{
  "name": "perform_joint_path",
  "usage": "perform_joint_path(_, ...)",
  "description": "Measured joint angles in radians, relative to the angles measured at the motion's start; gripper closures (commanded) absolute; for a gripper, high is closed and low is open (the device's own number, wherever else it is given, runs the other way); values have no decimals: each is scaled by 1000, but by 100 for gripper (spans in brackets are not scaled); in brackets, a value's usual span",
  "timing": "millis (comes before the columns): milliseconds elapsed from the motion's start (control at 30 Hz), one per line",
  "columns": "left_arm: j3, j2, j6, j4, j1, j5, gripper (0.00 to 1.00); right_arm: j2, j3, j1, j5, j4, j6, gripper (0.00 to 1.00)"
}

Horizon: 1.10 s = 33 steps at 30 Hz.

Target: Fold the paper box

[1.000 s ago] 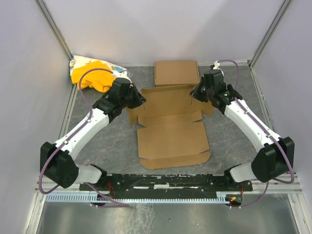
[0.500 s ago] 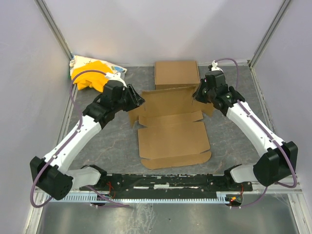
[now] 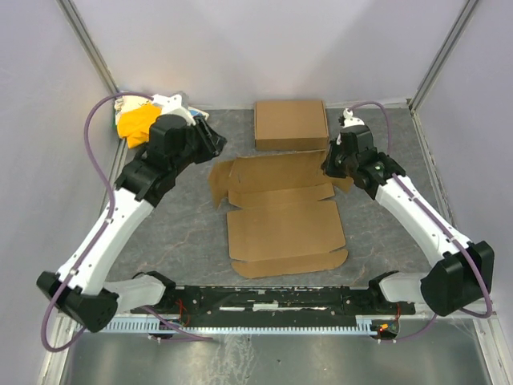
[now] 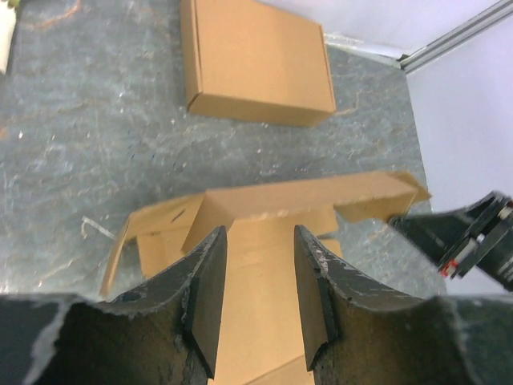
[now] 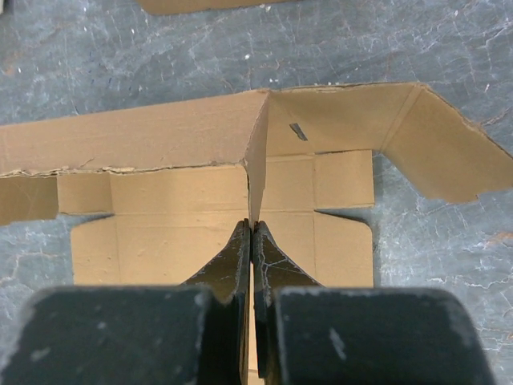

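Observation:
The paper box lies partly unfolded mid-table, a brown die-cut sheet with its back wall half raised. My right gripper is shut on an upright side flap at the box's back right corner; in the right wrist view the thin flap edge runs into the closed gripper. My left gripper is open and empty, raised above and left of the box's back left flap. In the left wrist view the box shows below the open gripper.
A second flat brown cardboard box lies closed at the back centre, also in the left wrist view. A yellow cloth bundle sits in the back left corner. Walls enclose the grey table.
My left arm has lifted and drawn back to the left, off the box's back left corner. The box's back wall has sagged lower. My right gripper stays shut on the flap.

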Motion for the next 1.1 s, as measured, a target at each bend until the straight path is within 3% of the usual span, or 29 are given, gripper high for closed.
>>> perform_joint_path(200,78,183,22,83,0,63,64,-31,-54,0,-23,3,-37,98)
perform_joint_path(367,78,286,55,111,0,177,58,-32,-58,0,-31,3,-63,98)
perform_joint_path(867,108,380,275,164,-36,314,57,-11,-90,0,-41,23,-107,98)
perform_joint_path(1100,113,415,436,140,-85,261,51,-7,-90,0,-37,23,-132,98)
